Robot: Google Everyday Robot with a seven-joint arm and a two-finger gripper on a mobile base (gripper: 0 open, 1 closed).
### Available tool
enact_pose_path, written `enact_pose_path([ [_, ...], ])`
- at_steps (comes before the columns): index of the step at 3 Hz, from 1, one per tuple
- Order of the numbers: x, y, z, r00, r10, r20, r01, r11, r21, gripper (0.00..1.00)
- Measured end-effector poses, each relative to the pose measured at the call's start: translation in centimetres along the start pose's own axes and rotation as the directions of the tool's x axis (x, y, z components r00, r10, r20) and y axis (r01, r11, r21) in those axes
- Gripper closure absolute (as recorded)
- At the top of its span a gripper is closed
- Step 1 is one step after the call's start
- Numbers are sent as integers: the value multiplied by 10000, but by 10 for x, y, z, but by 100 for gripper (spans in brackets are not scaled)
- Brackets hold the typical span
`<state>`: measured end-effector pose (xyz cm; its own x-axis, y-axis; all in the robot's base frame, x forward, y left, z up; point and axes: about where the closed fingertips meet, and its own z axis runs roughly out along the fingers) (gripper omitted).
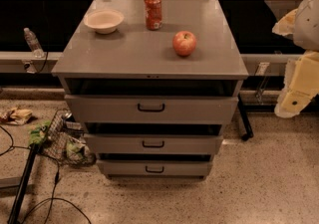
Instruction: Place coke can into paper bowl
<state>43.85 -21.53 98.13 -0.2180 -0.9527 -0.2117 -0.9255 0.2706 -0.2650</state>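
The coke can stands upright at the back middle of the grey cabinet top. It is red with white lettering and a silver top. The paper bowl, off-white and shallow, sits to the can's left, apart from it, and holds nothing. My gripper is at the far right edge of the view, beside the cabinet and above its top, well away from the can. It holds nothing.
A red apple sits on the cabinet top, in front of and right of the can. The cabinet has three drawers. A water bottle stands on a ledge at left. A wire basket and cables are on the floor at left.
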Motion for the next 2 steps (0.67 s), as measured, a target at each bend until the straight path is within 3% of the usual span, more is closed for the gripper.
enact_pose_path([
  [1, 0, 0, 0, 10000, 0, 0, 0, 10000, 0, 0],
  [2, -24, -34, 18, 9929, 423, 1115, -450, 9988, 214, 0],
])
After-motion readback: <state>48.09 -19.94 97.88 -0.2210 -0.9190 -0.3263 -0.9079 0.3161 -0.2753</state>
